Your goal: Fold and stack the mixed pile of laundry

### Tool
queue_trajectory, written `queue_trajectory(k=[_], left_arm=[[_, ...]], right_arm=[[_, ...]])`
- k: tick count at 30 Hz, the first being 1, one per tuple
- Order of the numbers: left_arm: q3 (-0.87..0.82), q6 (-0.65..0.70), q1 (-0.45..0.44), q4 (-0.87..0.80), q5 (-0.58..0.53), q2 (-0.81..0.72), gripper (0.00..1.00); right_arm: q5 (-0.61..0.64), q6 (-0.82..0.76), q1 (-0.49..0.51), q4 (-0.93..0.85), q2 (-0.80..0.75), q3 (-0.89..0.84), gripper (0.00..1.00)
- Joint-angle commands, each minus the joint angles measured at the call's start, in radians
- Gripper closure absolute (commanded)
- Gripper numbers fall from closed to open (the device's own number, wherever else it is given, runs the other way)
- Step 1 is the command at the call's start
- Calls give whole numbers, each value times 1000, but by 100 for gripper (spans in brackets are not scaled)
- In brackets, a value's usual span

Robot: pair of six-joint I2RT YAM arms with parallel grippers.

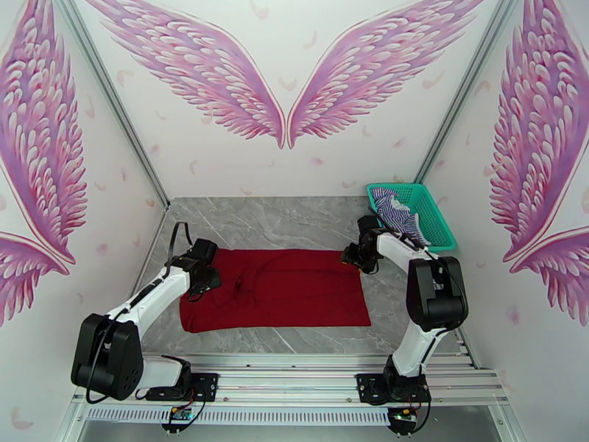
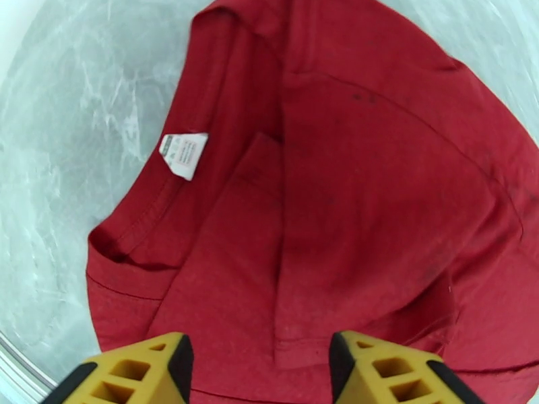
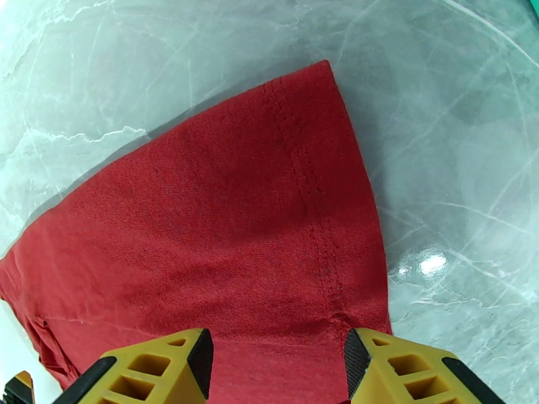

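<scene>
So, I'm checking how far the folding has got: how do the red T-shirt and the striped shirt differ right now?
The red T-shirt lies partly folded on the table; the striped shirt sits bunched in the teal basket. The red T-shirt is plain dark red; the striped shirt has thin blue-and-white stripes. Both are soft cloth garments.

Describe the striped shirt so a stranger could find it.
At the far right corner of the grey table sits a teal mesh basket. The striped shirt lies bunched inside it; thin blue-and-white stripes set it apart from the plain red T-shirt lying partly folded.
</scene>
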Motion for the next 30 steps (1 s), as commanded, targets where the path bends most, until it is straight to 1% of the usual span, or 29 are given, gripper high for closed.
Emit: queue_trajectory(k=[1,4,8,13,17,18,22,28,30], left_arm=[[30,-40,20,80,108,53,36],[64,-44,33,121,138,116,38],[123,-16,71,153,146,234,47],[199,14,108,149,119,347,49],[241,24,116,143,112,412,53],[246,26,116,148,121,419,53],[264,13,113,159,150,423,61],[267,11,111,153,157,397,65],[262,12,111,152,158,396,69]], right_arm=[[18,-22,6,-24,7,25,42],[19,-19,6,-17,-7,9,42],[20,-15,6,-3,-23,-22,42],[20,-11,6,10,-40,-49,42],[19,-7,6,12,-45,-56,42],[19,-6,6,14,-47,-58,42],[20,-6,6,14,-49,-64,42],[19,-4,6,17,-43,-62,41],[17,-3,6,17,-40,-60,41]])
